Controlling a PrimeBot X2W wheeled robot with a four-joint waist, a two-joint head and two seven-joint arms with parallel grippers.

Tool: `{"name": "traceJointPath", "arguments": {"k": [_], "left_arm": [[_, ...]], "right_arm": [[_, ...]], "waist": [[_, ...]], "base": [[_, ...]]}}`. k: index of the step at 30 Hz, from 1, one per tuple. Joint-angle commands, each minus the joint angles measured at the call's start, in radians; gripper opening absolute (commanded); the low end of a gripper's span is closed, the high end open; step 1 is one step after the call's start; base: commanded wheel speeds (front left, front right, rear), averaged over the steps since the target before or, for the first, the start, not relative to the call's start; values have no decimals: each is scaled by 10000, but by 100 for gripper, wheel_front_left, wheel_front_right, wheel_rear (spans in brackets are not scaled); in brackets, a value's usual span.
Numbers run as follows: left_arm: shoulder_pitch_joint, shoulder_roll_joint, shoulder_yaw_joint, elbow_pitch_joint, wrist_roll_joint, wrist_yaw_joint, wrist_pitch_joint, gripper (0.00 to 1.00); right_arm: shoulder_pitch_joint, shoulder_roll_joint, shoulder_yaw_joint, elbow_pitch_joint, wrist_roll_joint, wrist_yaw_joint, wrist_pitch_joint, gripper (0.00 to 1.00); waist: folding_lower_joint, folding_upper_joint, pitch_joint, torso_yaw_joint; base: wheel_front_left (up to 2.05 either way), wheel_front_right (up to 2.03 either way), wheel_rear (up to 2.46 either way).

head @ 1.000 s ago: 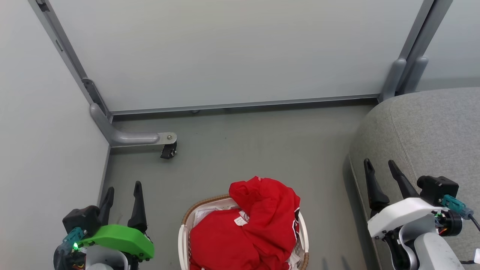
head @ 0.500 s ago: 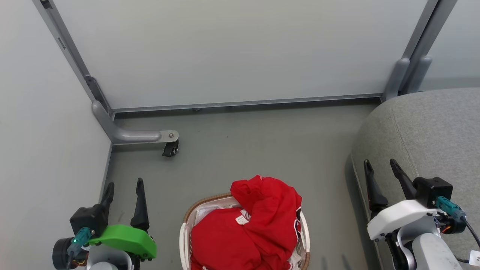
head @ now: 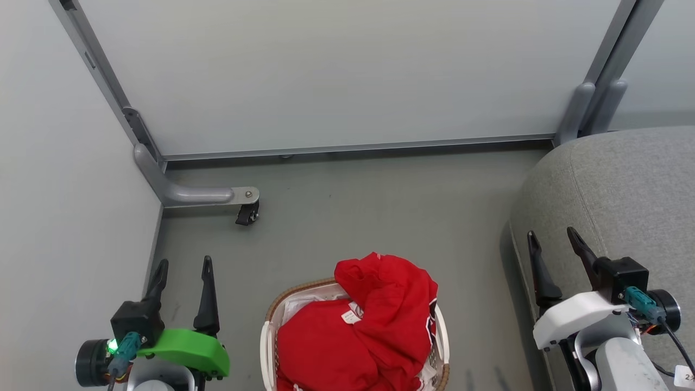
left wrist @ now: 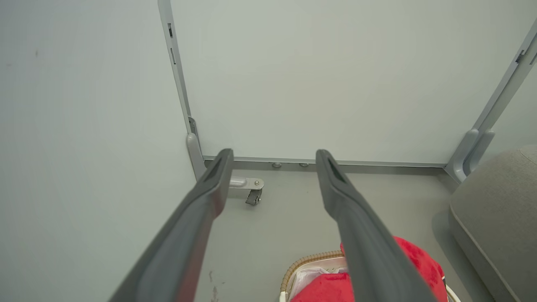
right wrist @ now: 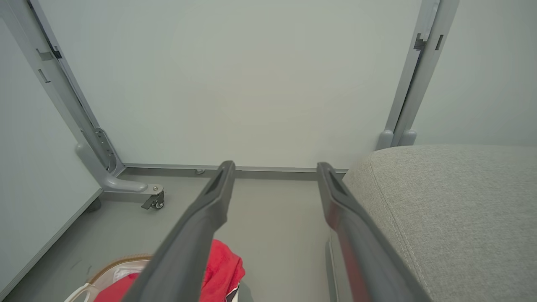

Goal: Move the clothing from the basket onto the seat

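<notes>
Nearest the robot, the left gripper (head: 184,262) hangs at the lower left with its two dark fingers spread wide and nothing between them, above bare floor (head: 380,217). The right gripper (head: 551,233) at the lower right is just as wide and empty, its fingers just beside the left edge of the seat (head: 624,179). Between the two, and touched by neither, stands the basket (head: 294,292), its near end cut off by the bottom of the head view, with the clothing (head: 353,336) heaped inside it. By my judgement the task is at its very start: all the red fabric in sight sits in the basket, the visible part of the grey seat carries no garment, and every piece is left to be lifted across to the right. The heap lies flatter on the left, where a small white label (head: 347,316) faces up. On the right it bunches into a rounded hump that rises above the far rim, so the pile leans away from the robot. Its long axis seems to run left to right, along the basket's oval, though the cut-off end keeps that from being sure. Farther off, a small black caster (head: 245,215) sits on the floor, and a pale partition panel (head: 336,76) closes the back.
</notes>
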Motion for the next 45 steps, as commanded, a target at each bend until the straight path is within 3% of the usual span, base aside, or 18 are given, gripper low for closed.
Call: {"name": "traceJointPath", "arguments": {"k": [1,10,24,45], "left_arm": [[65,-24,35,30,198,-56,-85,100],[-160,-97,-210,298,631,-268,-246,100],[-1621,-128,-926,683,599,-383,-341,100],[-3938,1069,-2959,2306,52,-382,-339,100]], "right_arm": [[-62,-33,6,-8,-198,-3,-92,100],[-364,-39,137,-136,-712,-3,-251,100],[-1578,-44,543,-834,-915,-5,-361,100],[-2864,-39,1225,-1901,-160,-5,-354,100]], "waist": [[0,0,33,-11],[0,0,623,-182],[0,0,2903,-956],[0,0,6042,-2200]], "base": [[0,0,0],[0,0,0],[0,0,0],[0,0,0]]}}
